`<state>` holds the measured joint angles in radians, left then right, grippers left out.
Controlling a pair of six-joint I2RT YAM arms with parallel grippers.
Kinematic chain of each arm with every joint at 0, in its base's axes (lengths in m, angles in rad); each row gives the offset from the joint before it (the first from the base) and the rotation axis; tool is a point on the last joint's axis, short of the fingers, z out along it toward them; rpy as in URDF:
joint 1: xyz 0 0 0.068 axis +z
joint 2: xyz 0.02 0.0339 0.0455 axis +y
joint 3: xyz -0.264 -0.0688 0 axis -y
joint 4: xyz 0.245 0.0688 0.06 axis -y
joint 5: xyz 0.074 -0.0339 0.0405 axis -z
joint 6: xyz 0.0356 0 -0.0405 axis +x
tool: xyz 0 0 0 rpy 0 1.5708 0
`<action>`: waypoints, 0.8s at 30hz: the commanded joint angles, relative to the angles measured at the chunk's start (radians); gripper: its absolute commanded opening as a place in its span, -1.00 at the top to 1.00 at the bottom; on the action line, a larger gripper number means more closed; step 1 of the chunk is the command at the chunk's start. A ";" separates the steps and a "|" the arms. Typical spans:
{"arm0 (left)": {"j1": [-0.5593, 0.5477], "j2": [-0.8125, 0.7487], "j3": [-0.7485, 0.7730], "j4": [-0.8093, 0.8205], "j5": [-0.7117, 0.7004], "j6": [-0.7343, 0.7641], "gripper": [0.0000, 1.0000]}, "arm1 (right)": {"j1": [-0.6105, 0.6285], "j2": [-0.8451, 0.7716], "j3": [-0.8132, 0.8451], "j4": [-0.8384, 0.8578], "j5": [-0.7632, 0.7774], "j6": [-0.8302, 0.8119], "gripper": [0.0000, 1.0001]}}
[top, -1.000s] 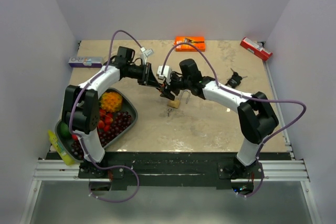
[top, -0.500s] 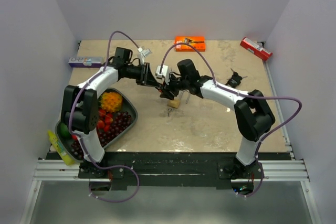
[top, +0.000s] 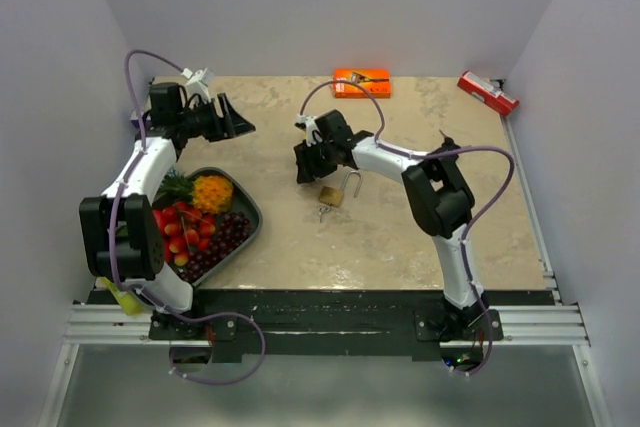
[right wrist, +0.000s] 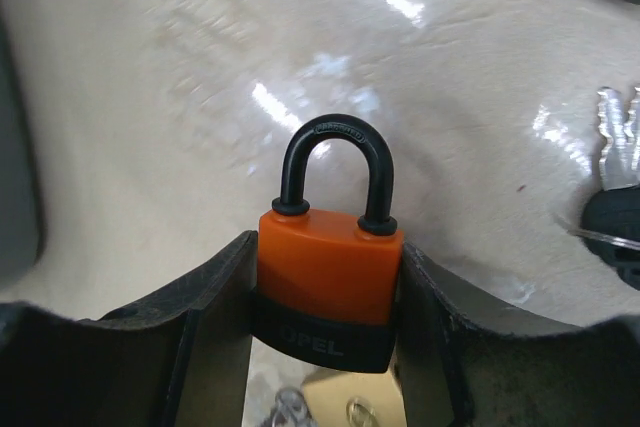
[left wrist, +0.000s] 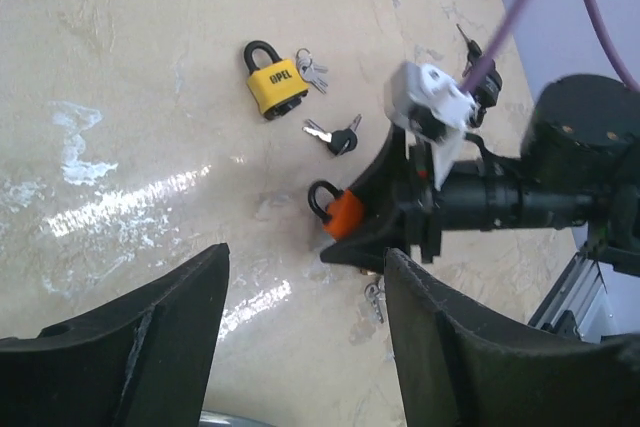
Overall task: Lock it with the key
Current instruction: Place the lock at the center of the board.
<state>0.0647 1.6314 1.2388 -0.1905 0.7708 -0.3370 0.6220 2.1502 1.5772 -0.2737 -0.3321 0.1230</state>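
My right jaws are clamped on the orange block-shaped padlock (right wrist: 330,267). My two matte black fingers (right wrist: 215,337) press flat against its smooth sides. Its rounded black shackle arches up with both legs seated in the body, and a black band with faint lettering wraps the base. I cannot tell whether it touches the pale, glossy marbled worktop (right wrist: 150,97) or hangs just above it.

Just under the held lock a tan corner and thin wire key rings peek out. From above this is a brass-coloured padlock (top: 330,195) with its slim silver shackle swung open, lying on the worktop right beside my right jaws. To the right of the orange body, near but apart, lie flat silver keys (right wrist: 620,142) joined to a black head.

My left jaws stand wide apart with nothing between them. Their broad dark fingers (left wrist: 130,347) are curved and dull, raised over the far left of the worktop, well apart from the lock. Beyond the orange lock, a yellow padlock (left wrist: 275,85) with a thick black shackle lies flat. A small bunch of silver keys (left wrist: 312,72) lies just beside its upper corner.
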 commanded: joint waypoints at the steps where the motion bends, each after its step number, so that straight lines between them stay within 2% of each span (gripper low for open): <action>1: 0.010 -0.068 -0.088 0.040 -0.004 -0.040 -0.35 | 0.007 0.055 0.162 -0.079 0.195 0.280 1.00; 3: 0.014 -0.084 -0.111 0.051 -0.001 -0.050 -0.35 | 0.021 0.085 0.181 -0.076 0.289 0.305 1.00; 9: 0.026 -0.096 -0.119 0.031 0.005 -0.036 -0.36 | 0.044 0.145 0.230 -0.097 0.373 0.368 1.00; 13: 0.041 -0.096 -0.111 0.017 0.007 -0.027 -0.36 | 0.047 0.155 0.231 -0.142 0.449 0.414 0.83; 15: 0.044 -0.096 -0.113 0.014 0.010 -0.025 -0.36 | 0.047 0.145 0.218 -0.151 0.461 0.423 0.70; 16: 0.047 -0.094 -0.114 0.014 0.010 -0.022 -0.36 | 0.050 0.140 0.211 -0.157 0.470 0.434 0.53; 17: 0.049 -0.094 -0.116 0.014 0.012 -0.022 -0.36 | 0.048 0.135 0.205 -0.162 0.472 0.437 0.46; 19: 0.047 -0.094 -0.119 0.014 0.015 -0.023 -0.36 | 0.051 0.123 0.192 -0.173 0.472 0.451 0.42; 24: 0.047 -0.085 -0.121 0.020 0.016 -0.028 -0.36 | 0.058 0.097 0.164 -0.194 0.493 0.484 0.11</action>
<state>0.1047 1.5768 1.1141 -0.1886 0.7708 -0.3588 0.6758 2.2818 1.7794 -0.3660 0.1024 0.5491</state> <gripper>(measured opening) 0.676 0.524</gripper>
